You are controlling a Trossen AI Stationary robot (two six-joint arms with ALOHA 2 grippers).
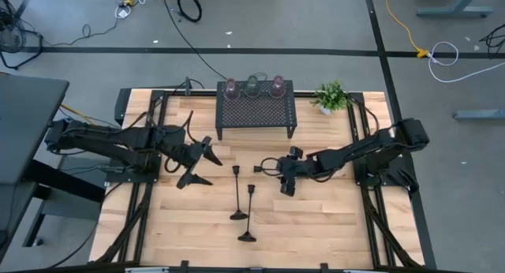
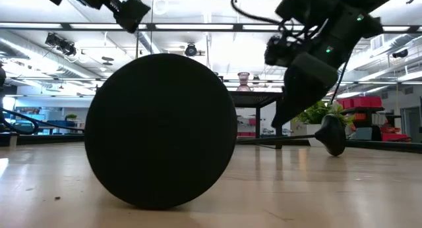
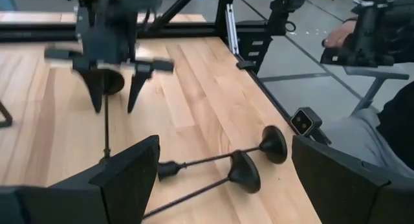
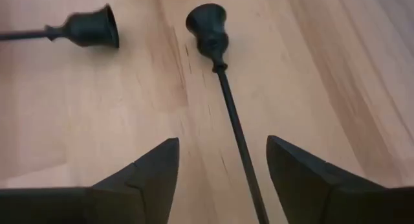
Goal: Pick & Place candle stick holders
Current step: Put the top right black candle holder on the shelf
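Three black metal stem holders lie flat on the pale wooden table (image 1: 331, 226): one candle stick (image 1: 235, 192) and its neighbour (image 1: 249, 214), round bases toward the front edge, cups toward the rack, and a third under the right gripper, cup pointing left. Left gripper (image 1: 201, 166) hovers beside them, fingers spread wide, empty. Three tinted-glass holders (image 1: 253, 87) stand on the black mesh rack (image 1: 256, 110), likely fragile and smooth. Right gripper (image 4: 220, 166), jaws wide and empty, straddles one thin stem (image 4: 236, 130). Stems look stiff, light and base-heavy; a mid-stem grasp near the base seems soundest.
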